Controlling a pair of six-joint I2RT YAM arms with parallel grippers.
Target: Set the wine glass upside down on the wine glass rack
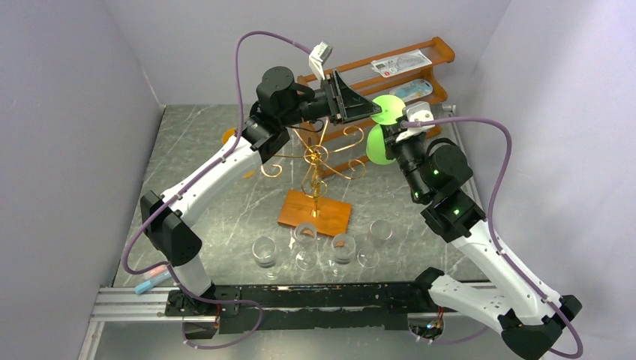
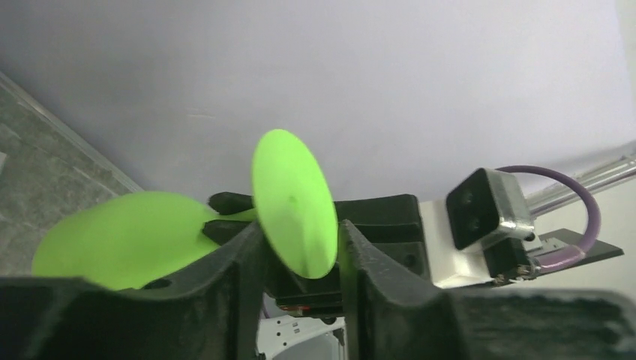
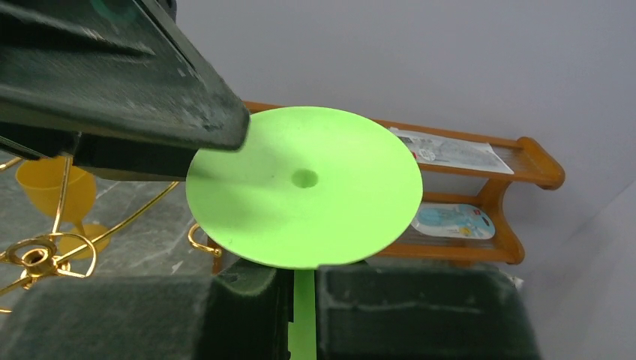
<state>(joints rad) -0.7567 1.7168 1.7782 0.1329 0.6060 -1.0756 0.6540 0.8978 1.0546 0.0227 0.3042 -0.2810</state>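
Note:
A bright green wine glass [image 1: 379,145] hangs in the air above the table at the back right, foot disc [image 3: 307,187] uppermost. My right gripper [image 3: 303,300] is shut on its stem just under the foot. My left gripper [image 2: 300,247] reaches in from the left, jaws half closed around the foot [image 2: 294,202]. One finger overlaps the rim and the other is a sliver away, so contact is unclear. The bowl [image 2: 124,236] shows behind. The wine glass rack [image 1: 319,161], gold wire on an orange-brown base, stands left of the glass and lower.
A brown wooden shelf [image 1: 397,71] with packets stands against the back wall behind the grippers. A yellow glass [image 3: 56,187] stands on the table behind and left of the rack. Several clear glasses [image 1: 265,251] stand in a row in front of the rack's base.

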